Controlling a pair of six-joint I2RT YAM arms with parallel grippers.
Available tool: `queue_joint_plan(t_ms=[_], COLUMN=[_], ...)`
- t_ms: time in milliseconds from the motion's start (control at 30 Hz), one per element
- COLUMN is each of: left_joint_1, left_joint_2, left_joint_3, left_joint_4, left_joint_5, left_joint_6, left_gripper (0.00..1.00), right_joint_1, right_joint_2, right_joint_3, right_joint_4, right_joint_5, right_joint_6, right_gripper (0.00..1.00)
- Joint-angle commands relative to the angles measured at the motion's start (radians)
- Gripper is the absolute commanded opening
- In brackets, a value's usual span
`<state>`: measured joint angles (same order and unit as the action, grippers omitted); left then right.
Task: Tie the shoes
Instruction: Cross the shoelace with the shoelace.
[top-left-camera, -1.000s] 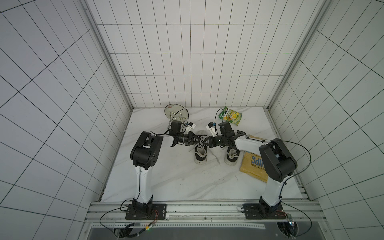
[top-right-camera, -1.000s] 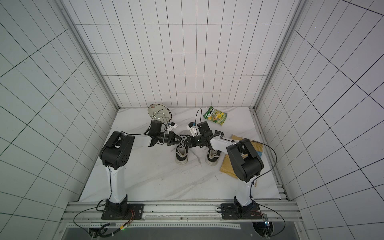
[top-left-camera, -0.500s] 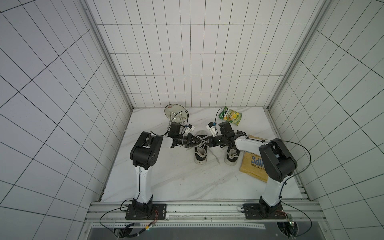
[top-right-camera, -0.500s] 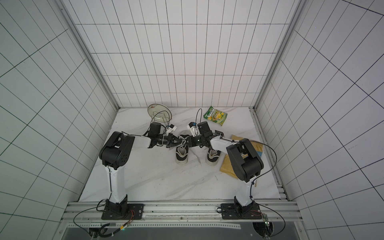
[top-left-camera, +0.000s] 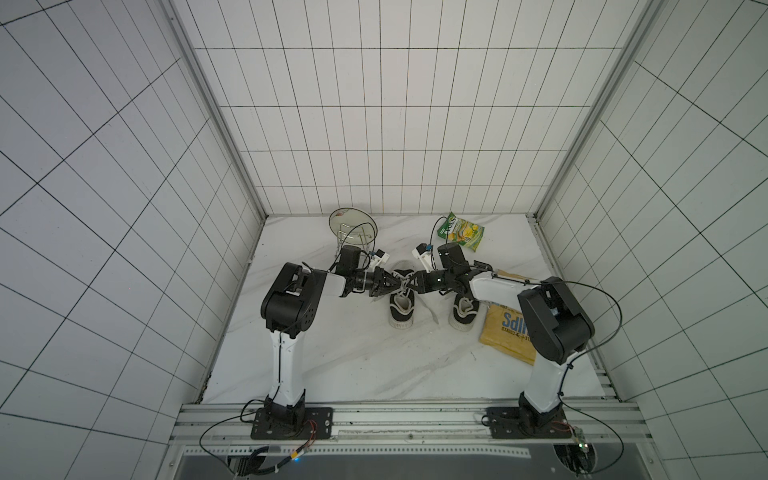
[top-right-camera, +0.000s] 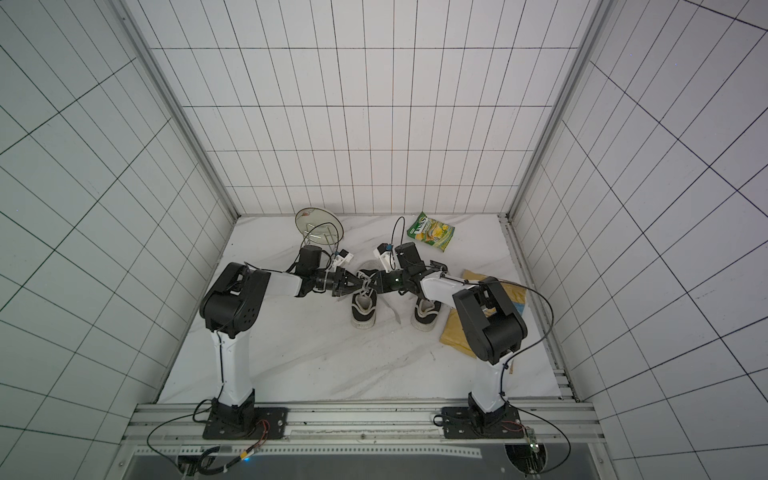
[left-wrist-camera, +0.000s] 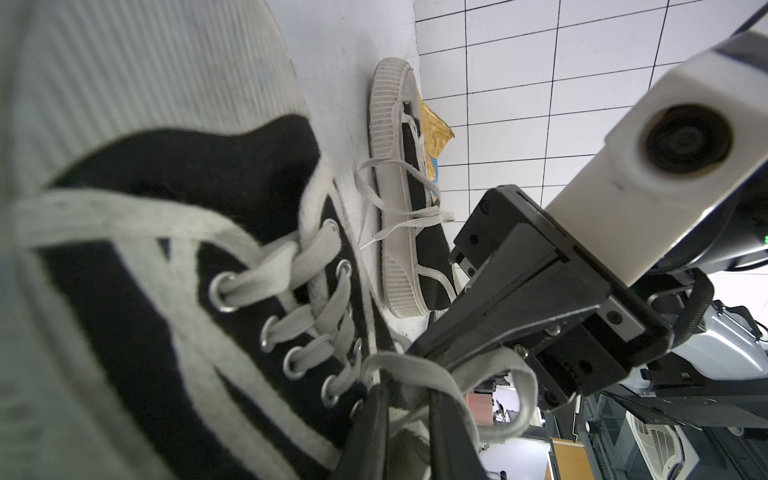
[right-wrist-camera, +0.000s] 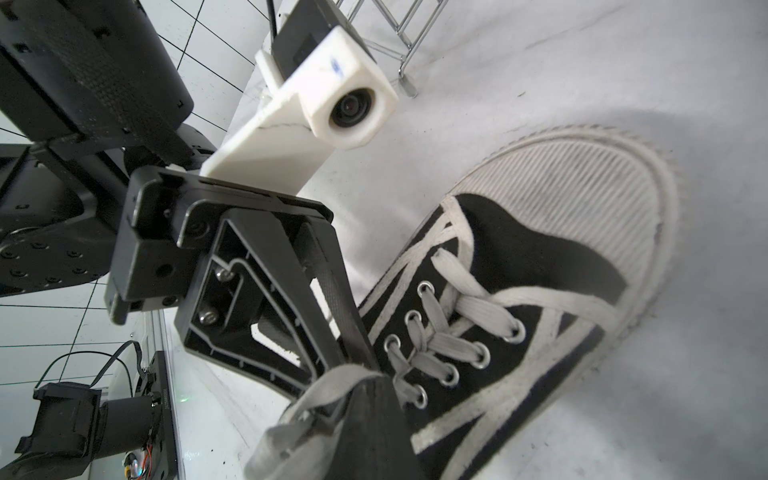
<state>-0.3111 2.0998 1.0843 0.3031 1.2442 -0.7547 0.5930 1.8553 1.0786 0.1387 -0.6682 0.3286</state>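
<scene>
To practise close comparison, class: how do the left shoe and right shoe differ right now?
The left shoe has the left tool and right tool at its laces; the right shoe has no tool on it. The right shoe lies beside the yellow bag; the left shoe lies apart from it. Both are black with white soles and laces.

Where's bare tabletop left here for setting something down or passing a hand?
Bare: the table's near stretch, between the front rail and the shoes. Crowded: left gripper and right gripper at one shoe's lace; yellow bag, plate rack, green pouch around.
</scene>
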Motion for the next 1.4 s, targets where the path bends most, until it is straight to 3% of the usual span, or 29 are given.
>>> queue_joint_plan(t_ms=[0,267,500,667,1033,1200,1367], left_joint_1=[-0.003,-0.011,-0.010,0.005,0.017,0.017,0.017], left_joint_2=[0.022,0.035,0.034,0.025,0.004,-0.001,0.002], left_joint_3=[-0.001,-0.004,-0.015,-0.036,-0.062,-0.066,-0.063], left_joint_4=[0.041,0.072,0.157,0.175,0.177,0.177,0.177], left_joint_5=[0.021,0.032,0.019,-0.006,-0.038,-0.041,-0.038], left_joint_6=[-0.009,-0.036,-0.088,-0.097,-0.084,-0.081,-0.084], left_gripper=[0.21,0.22,0.00,0.00,0.00,0.00,0.00], right_joint_1=[-0.006,-0.006,-0.006,-0.008,-0.103,-0.074,-0.027], right_joint_2=[0.010,0.017,0.042,0.030,-0.174,-0.160,-0.060], right_joint_3=[0.007,0.009,0.020,0.013,-0.106,-0.067,0.016], right_joint_4=[0.022,0.040,0.047,0.045,-0.015,-0.039,-0.048], right_joint_5=[-0.019,-0.039,-0.088,-0.070,0.104,0.020,-0.008], right_joint_6=[0.006,0.016,0.021,0.014,0.009,-0.013,-0.013], right_gripper=[0.02,0.02,0.02,0.04,0.46,0.57,0.61])
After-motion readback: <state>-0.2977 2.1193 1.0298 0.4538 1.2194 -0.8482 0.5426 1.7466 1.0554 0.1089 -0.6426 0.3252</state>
